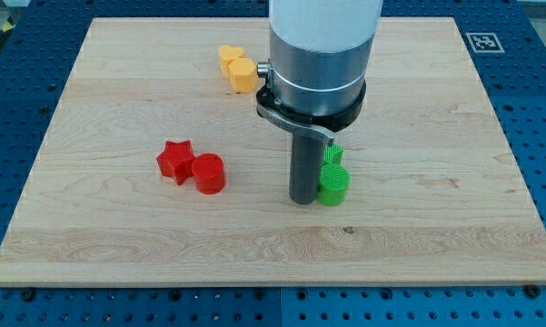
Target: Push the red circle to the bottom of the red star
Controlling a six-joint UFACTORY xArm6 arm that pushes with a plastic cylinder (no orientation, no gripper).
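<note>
The red star lies on the wooden board at the view's left of centre. The red circle touches it on its lower right side. My tip is down on the board well to the view's right of both red blocks, right beside the green circle. The rod and the arm's wide grey body rise from it to the view's top.
A green star sits just above the green circle, partly hidden by the rod's clamp. Two yellow blocks, pressed together, lie near the view's top, left of the arm. The wooden board sits on a blue perforated table.
</note>
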